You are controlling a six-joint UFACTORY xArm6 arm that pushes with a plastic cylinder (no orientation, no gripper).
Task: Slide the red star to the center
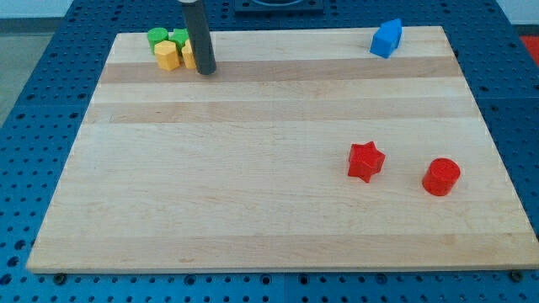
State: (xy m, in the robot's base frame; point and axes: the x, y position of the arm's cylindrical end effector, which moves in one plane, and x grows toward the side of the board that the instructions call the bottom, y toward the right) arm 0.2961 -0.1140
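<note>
The red star (pixel 365 161) lies on the wooden board (pixel 253 168) at the view's right, a little below the middle. A red cylinder (pixel 441 177) stands just to its right, apart from it. My tip (pixel 206 71) is near the view's top left, far from the red star. It stands right beside a cluster of yellow and green blocks.
The cluster at the top left holds a yellow block (pixel 168 55), a second yellow block (pixel 189 55) partly behind the rod, and two green blocks (pixel 157 37) behind them. A blue block (pixel 386 39) sits at the top right near the board's edge.
</note>
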